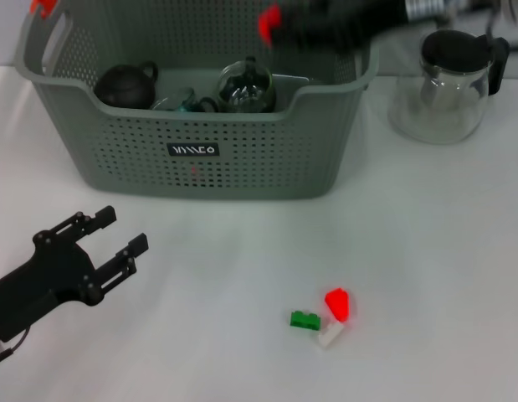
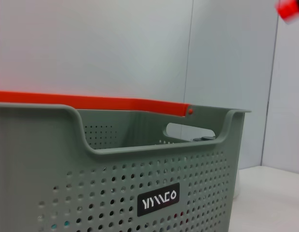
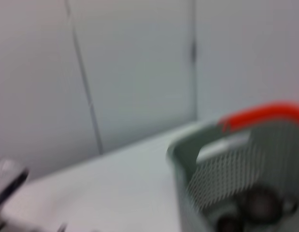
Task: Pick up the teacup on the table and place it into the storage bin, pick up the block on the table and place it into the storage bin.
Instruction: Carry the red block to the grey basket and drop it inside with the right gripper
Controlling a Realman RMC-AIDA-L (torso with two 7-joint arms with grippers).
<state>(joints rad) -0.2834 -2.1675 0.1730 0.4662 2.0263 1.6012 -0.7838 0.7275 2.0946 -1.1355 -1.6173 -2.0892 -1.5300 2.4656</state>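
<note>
Storage bin (image 1: 242, 159), long axis across upper frame, label facing forward. Blocks (image 1: 324, 314) lower centre on bench (image 1: 426, 268). Left hand (image 1: 108, 243) lower left, fingers apart. Right hand (image 1: 275, 25) blurred at top, state unreadable.

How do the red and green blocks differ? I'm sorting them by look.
The red block is the larger, with a slanted, angular top; the green block is smaller, low and flat with studs. The red block lies nearer the storage bin; the green block lies to the left of it. Both rest on the white table, each touching a white block.
</note>
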